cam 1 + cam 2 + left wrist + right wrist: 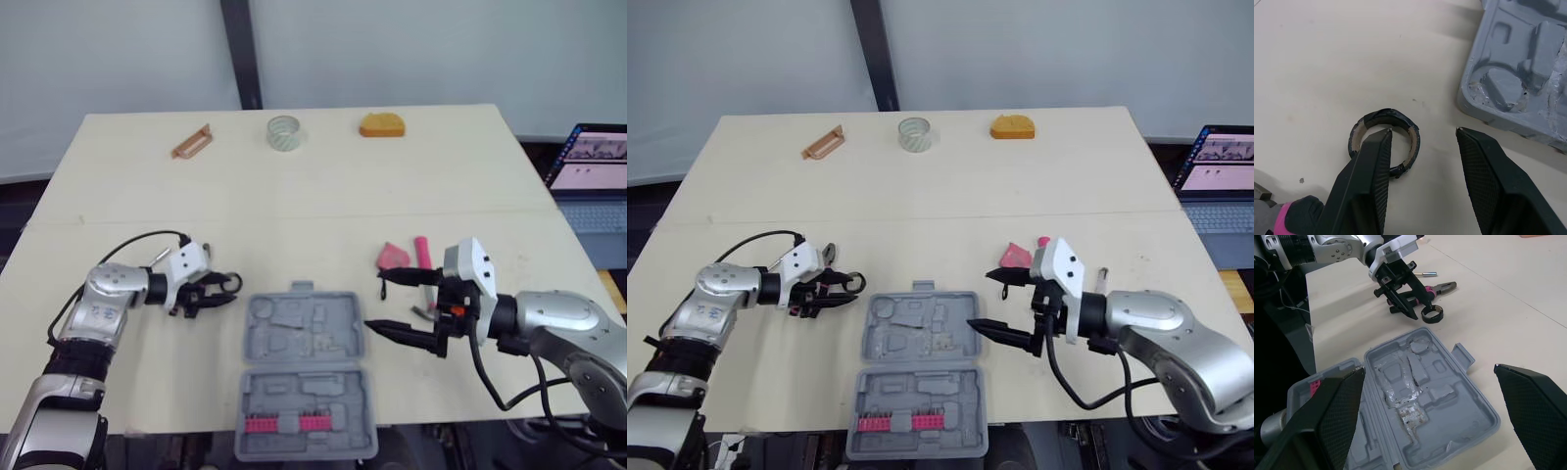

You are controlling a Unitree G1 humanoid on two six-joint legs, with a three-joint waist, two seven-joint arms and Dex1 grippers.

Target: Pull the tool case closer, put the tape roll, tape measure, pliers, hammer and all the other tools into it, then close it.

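Note:
The grey tool case [294, 387] lies open near the table's front edge, its moulded recesses empty and a row of pink bits [284, 423] in the nearer half. A small black tape roll [1400, 122] lies flat just left of the case. My left gripper [1422, 129] is open over it, one fingertip above the roll's hole and the other outside its wall. Pink-handled pliers [1437, 289] lie behind that gripper. My right gripper [375, 302] stands open at the case's right edge, holding nothing. Pink tools [395, 257] lie behind it.
A clear tape roll [284, 132], an orange object [382, 125] and a copper-coloured tool [192, 142] sit along the table's far edge. A small screwdriver bit [1426, 273] lies near the pliers. A laptop [593, 166] stands off the table to the right.

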